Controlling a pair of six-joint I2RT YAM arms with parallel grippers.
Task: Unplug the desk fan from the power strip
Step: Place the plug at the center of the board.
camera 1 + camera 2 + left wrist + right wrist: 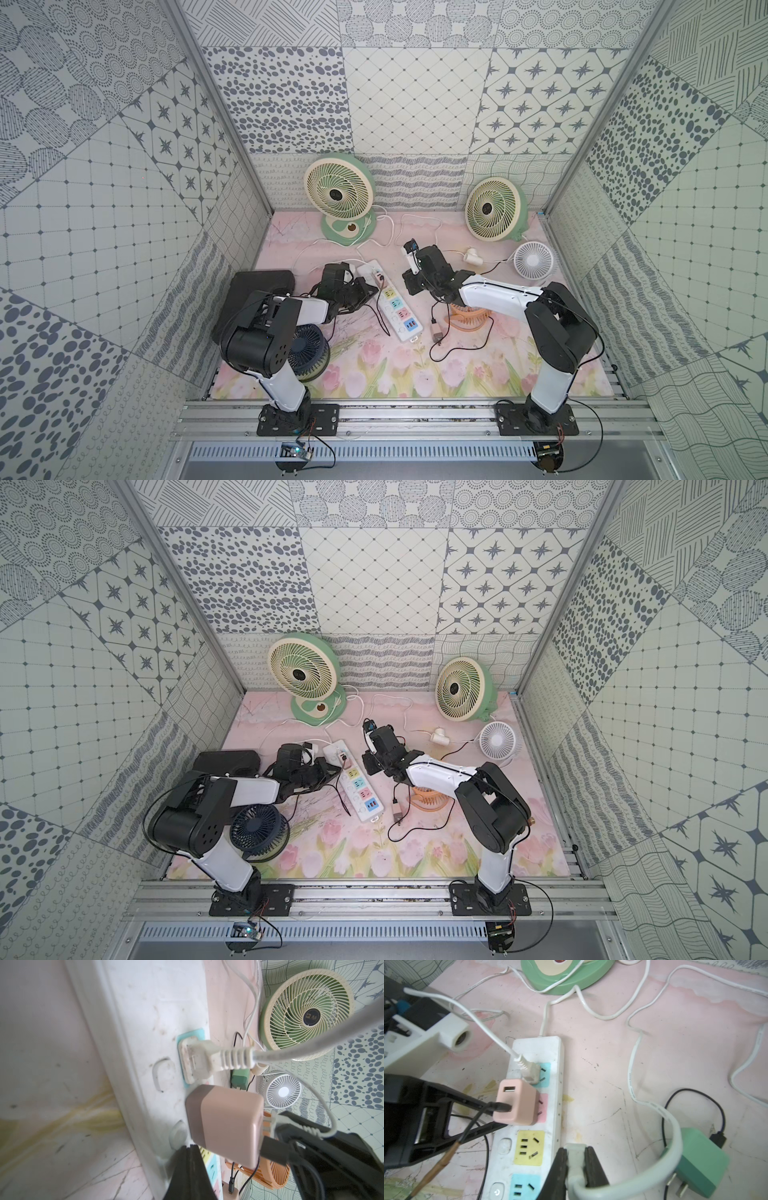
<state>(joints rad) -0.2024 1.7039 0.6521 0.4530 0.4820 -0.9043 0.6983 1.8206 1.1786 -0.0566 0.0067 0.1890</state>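
Note:
The white power strip (390,305) (354,782) (557,1084) lies mid-table. My right gripper (576,1164) (409,284) is shut on a white plug (576,1157), held clear of the strip beside its yellow socket. The plug's white cord (672,1126) loops away toward the back, and I cannot tell which desk fan it belongs to. My left gripper (190,1148) (375,286) is shut and empty, with its tips against the strip's top next to a pink USB adapter (517,1105). The adapter sits in the pink socket. Another white plug (530,1072) (199,1061) is in the end blue socket.
Two green-and-cream fans (338,191) (494,208) stand at the back, and a small white fan (534,259) at the right. An orange fan (469,318) sits under my right arm, a dark blue fan (307,349) under my left. A green adapter (695,1163) and loose cords lie around.

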